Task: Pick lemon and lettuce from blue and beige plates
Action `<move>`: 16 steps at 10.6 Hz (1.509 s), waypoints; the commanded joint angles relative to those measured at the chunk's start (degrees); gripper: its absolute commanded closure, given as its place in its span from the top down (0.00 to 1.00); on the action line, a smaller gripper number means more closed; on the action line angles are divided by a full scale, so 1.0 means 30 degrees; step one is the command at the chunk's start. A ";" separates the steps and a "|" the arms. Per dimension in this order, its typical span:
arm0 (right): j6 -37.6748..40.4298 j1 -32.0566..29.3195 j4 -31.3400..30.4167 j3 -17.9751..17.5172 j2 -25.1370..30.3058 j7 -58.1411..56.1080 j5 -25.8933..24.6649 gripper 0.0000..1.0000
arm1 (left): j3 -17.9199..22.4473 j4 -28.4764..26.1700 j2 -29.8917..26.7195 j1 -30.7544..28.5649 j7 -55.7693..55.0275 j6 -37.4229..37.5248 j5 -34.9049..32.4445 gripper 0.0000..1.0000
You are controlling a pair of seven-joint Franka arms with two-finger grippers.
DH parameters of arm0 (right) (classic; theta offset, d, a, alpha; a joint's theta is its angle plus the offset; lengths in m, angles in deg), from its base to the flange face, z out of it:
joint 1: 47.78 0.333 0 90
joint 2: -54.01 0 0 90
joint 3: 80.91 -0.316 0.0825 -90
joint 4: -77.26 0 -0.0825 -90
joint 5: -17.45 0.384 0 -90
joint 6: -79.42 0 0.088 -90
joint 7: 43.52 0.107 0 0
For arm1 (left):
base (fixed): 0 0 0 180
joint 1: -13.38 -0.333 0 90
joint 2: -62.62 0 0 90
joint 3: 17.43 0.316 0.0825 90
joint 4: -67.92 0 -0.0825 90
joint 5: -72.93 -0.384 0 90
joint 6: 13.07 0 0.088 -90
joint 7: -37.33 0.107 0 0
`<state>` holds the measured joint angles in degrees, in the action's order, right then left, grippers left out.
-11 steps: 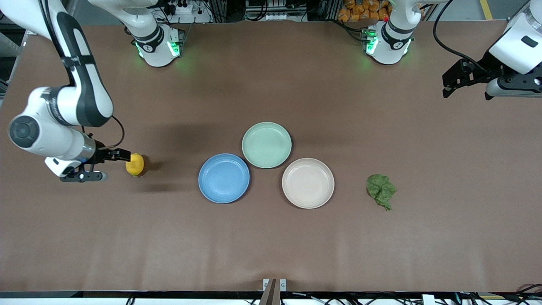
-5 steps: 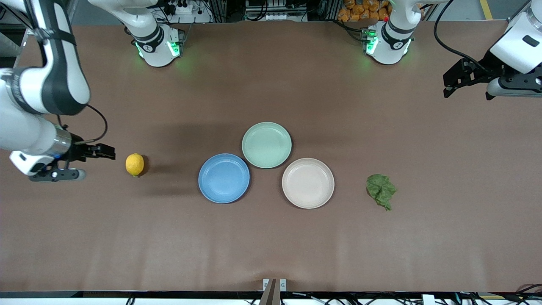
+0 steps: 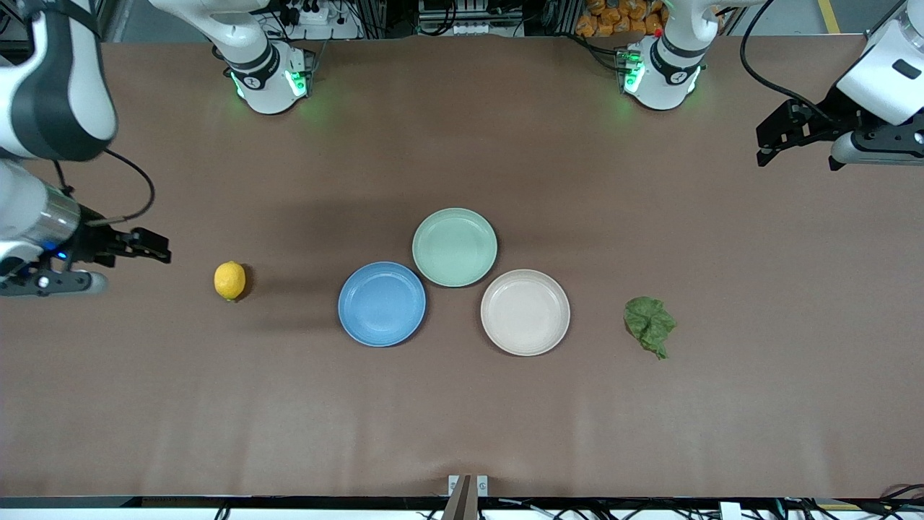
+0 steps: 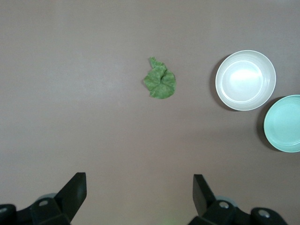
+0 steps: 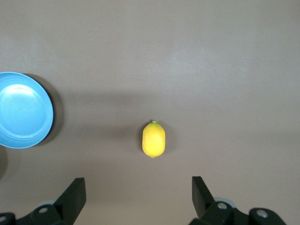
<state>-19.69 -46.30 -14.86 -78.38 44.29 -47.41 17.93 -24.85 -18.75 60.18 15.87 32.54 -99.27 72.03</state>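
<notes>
The lemon [image 3: 229,280] lies on the bare table toward the right arm's end, apart from the blue plate [image 3: 382,304]; it also shows in the right wrist view [image 5: 153,138]. The lettuce [image 3: 650,325] lies on the table toward the left arm's end, beside the beige plate [image 3: 525,312], and shows in the left wrist view [image 4: 160,80]. Both plates hold nothing. My right gripper [image 3: 148,246] is open and empty, up over the table at its end, away from the lemon. My left gripper [image 3: 776,137] is open and empty, high over the table's end.
A mint-green plate [image 3: 455,246] lies close to the blue and beige plates, farther from the front camera. The two arm bases [image 3: 268,79] stand at the table's back edge.
My right gripper has drawn back and up toward the table's end. The lemon stays on the table. The left arm has barely moved.
</notes>
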 commanded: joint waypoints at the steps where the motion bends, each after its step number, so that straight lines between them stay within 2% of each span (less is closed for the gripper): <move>1: 0.1915 0.0298 0.1578 0.0560 0.0251 -0.0022 0.0163 1.00 | 0.0159 0.0440 0.0052 -0.0212 -0.0133 0.0492 0.0419 1.00; 6: 0.4115 0.0298 0.3222 0.0913 0.0748 0.0616 0.0192 1.00 | 0.0423 0.0440 0.0052 -0.0212 -0.0572 0.0463 0.0419 1.00; 9: 0.4179 0.0532 0.3284 0.0854 0.1480 0.1470 0.0133 1.00 | 0.0394 0.0440 0.0052 -0.0212 -0.0544 0.0492 0.0419 1.00; 13: 0.4179 0.0562 0.3986 0.0825 0.1628 0.1501 0.0132 1.00 | 0.0423 0.0440 0.0052 -0.0212 -0.0630 0.0492 0.0449 1.00; 16: 0.4179 0.0562 0.3724 0.0854 0.1950 0.2579 0.0192 1.00 | 0.0423 0.0411 0.0052 -0.0212 -0.0749 0.0492 0.0449 1.00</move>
<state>-7.74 -45.10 -3.18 -76.29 49.03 -42.34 17.93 -23.62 -18.53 60.19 15.49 31.14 -98.98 72.03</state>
